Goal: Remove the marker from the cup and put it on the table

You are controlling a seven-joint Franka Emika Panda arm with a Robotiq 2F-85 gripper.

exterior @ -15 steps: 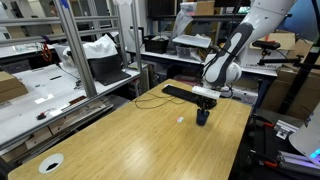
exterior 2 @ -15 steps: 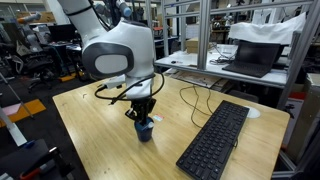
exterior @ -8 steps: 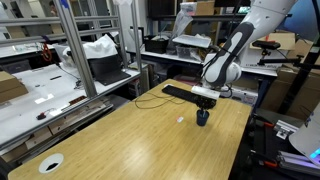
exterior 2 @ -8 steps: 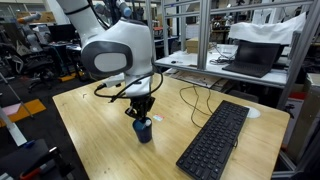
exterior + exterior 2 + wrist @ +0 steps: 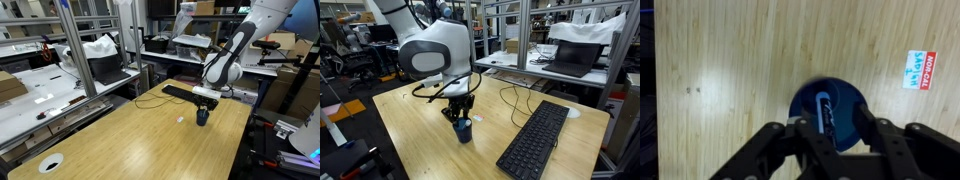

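Pincer [image 5: 831, 120] spread wide above cup [image 5: 845, 98]; marker [image 5: 823, 108] inside, ungripped. Risk: fingers [image 5: 790, 137] clip the rim on descent, tipping cup across desk [image 5: 740, 60].

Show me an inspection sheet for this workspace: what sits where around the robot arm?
Surface: table, light wood with fine grain.
Job's things: cup upright on the table; marker standing inside it.
Clutter: keyboard; white disc near a table corner; sticker.
Grippers: gripper open, right above the cup, a finger on either side of the marker.
Cables: thin cable lying on the table.
Surroundings: workbench with metal posts; laptop.
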